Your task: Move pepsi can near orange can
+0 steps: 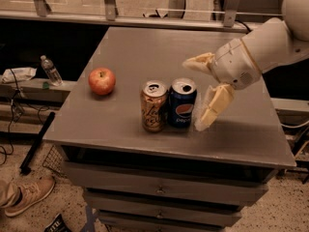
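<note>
Camera view: pepsi can (182,103) upright on table (145,47), right up against orange can (154,106). My gripper (199,93) just beside pepsi can, jaws wide apart, gripping nothing. Placement looks done (apple (102,80) well apart); only pulling my arm clear left, I judge.

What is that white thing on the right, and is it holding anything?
That is a robot arm reaching in from the right. Its end is a gripper, two cream fingers that pinch things. There is one picture, looking down at the grey table; where the camera is mounted is unknown. On the table an orange can and a pepsi can stand side by side, nearly touching, with a red apple further left. The gripper is open just right of the pepsi can and holds nothing.
</note>
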`<state>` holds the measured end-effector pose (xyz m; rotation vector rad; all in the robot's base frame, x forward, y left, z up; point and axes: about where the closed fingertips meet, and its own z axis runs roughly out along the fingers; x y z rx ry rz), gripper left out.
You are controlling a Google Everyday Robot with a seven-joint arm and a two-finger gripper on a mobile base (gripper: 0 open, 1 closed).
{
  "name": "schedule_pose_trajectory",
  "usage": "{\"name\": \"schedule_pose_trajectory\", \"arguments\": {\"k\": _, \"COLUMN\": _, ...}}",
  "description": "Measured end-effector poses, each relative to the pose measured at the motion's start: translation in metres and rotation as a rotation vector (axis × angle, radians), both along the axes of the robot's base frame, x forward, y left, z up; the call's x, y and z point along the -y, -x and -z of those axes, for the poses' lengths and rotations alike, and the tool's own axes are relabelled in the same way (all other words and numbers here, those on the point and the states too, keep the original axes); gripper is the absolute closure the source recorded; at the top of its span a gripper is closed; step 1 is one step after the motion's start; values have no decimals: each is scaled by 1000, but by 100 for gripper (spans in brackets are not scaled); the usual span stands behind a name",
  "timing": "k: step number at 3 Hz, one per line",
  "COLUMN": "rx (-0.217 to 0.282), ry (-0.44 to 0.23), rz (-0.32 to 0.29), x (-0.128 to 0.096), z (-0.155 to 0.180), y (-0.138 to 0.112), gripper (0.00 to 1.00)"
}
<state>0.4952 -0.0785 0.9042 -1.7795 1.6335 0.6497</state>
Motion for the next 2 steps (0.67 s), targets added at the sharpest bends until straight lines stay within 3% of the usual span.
{"name": "schedule_pose_trajectory", "arguments": {"k": 1, "rx": 56, "ry": 54, "rz": 113, "x": 45, "z": -22, "y": 2, "gripper": 0}}
{"name": "schedule_pose_trajectory", "arguments": {"k": 2, "rx": 77, "ry": 83, "rz": 248, "x": 104, "z": -36, "y": 4, "gripper": 0}}
